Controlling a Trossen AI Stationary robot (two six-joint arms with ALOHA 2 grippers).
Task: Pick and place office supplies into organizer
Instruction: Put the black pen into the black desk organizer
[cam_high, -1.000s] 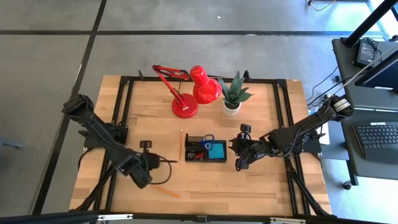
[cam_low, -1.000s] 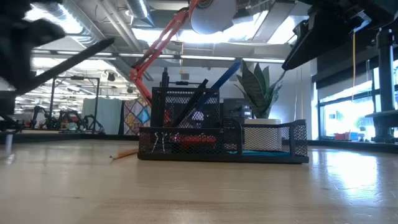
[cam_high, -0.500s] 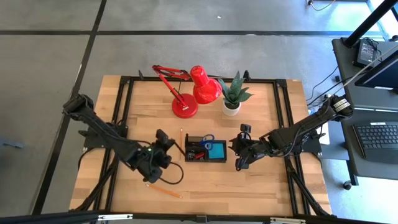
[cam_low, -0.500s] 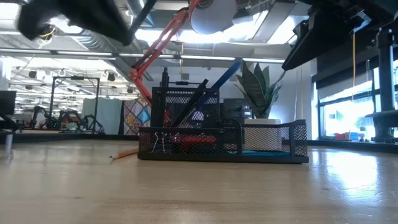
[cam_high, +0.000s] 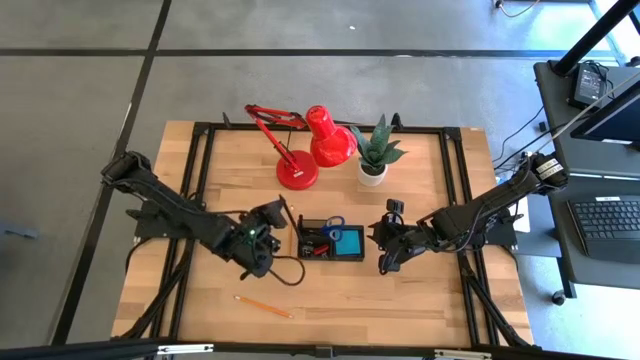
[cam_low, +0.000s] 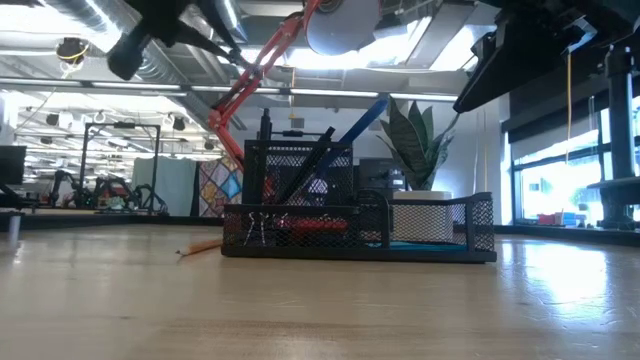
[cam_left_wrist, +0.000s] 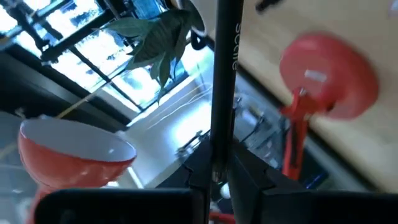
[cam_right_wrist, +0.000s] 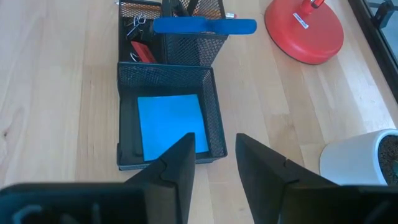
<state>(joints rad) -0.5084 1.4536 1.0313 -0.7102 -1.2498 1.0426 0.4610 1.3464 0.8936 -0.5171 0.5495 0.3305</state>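
The black mesh organizer (cam_high: 330, 240) (cam_low: 360, 225) (cam_right_wrist: 171, 93) stands mid-table. It holds a blue note pad (cam_right_wrist: 171, 124), blue-handled scissors (cam_right_wrist: 205, 26) and a small red eraser (cam_right_wrist: 144, 53). My left gripper (cam_high: 270, 225) (cam_left_wrist: 216, 171) hangs just left of the organizer, above the table, shut on a black pen (cam_left_wrist: 222, 81). My right gripper (cam_high: 385, 255) (cam_right_wrist: 214, 155) hovers open at the organizer's right side, with nothing between its fingers. One pencil (cam_high: 265, 306) lies flat near the table's front edge. Another pencil (cam_low: 200, 245) lies by the organizer's left side. My left gripper pinches the pen's barrel near one end (cam_left_wrist: 217, 158) between its two fingers. Most of the pen sticks out beyond the fingertips. The pen is lifted clear of the table.
A red desk lamp (cam_high: 310, 140), with its round base (cam_right_wrist: 305, 25), and a potted green plant (cam_high: 375, 155) stand behind the organizer toward the far edge. Bare wood lies in front of the organizer.
My left gripper has carried the pen from the near-left part of the table up and toward the organizer, rolling its wrist on the way. The pen has turned with it and stays clear of the table.
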